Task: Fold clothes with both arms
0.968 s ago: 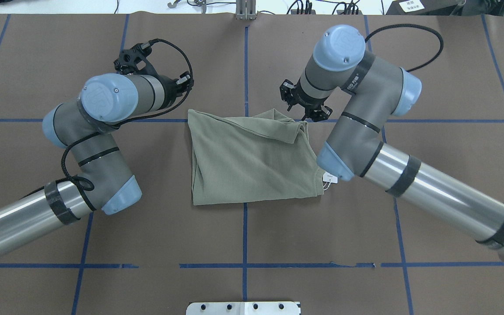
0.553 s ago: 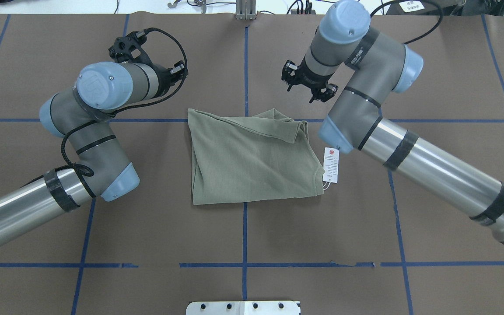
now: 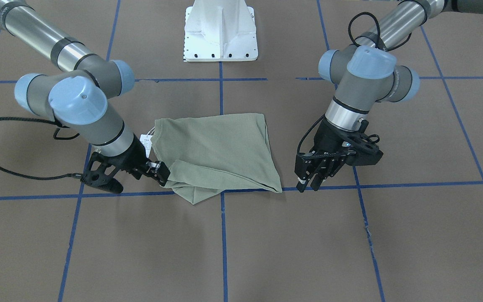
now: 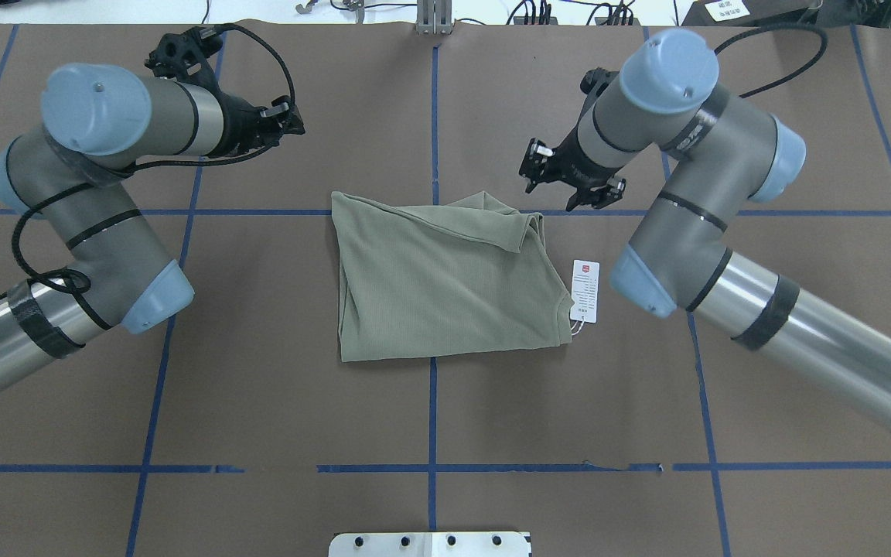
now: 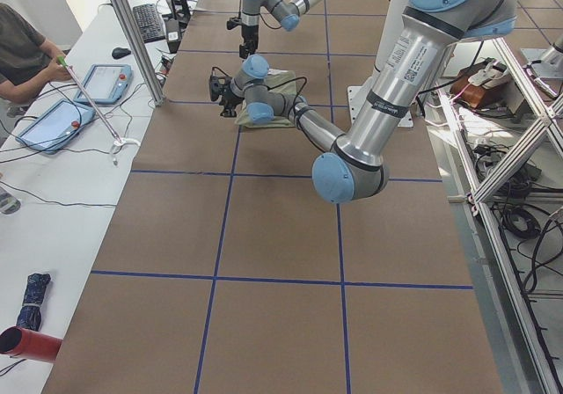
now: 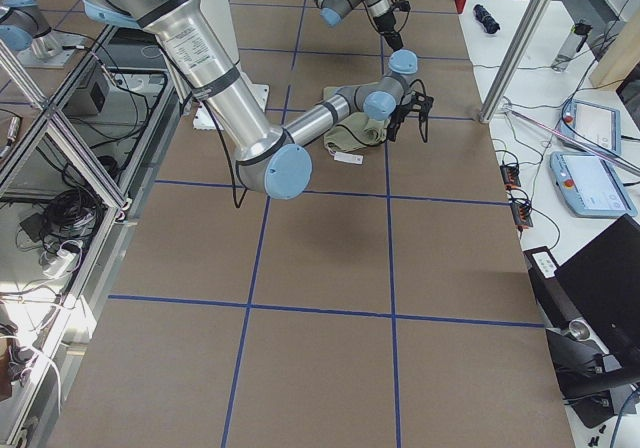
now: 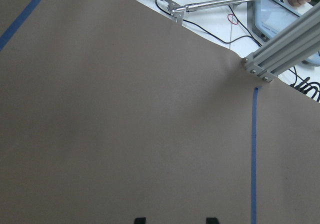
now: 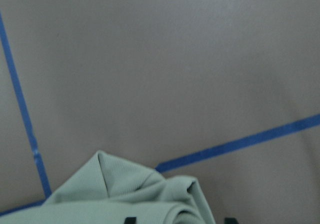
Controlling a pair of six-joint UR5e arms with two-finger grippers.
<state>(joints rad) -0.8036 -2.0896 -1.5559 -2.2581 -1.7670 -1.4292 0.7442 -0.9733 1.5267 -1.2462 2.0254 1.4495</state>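
Note:
The sage-green shirt [image 4: 445, 286] lies folded into a rough rectangle at the table's middle, its far right corner bunched up [image 8: 125, 194]. Its white hang tag [image 4: 585, 290] rests on the mat beside the shirt's right edge. My right gripper [image 4: 569, 182] hovers just beyond that bunched corner, open; in the right wrist view its fingertips [image 8: 130, 219] are apart with the shirt's cloth showing between them. My left gripper [image 4: 291, 124] is off to the far left of the shirt, open over bare mat [image 7: 175, 220]. In the front-facing view the shirt [image 3: 216, 151] lies between both grippers.
Blue tape lines [image 4: 432, 418] grid the brown mat. The white pedestal base [image 3: 220, 31] stands at the robot's side. An aluminium post [image 4: 434, 19] rises at the far edge. A person [image 5: 26, 51] sits at a side desk with tablets.
Both arms have drawn back from the shirt. The left gripper went farther left and away. The right arm swung right, uncovering the hang tag. The shirt has stayed put.

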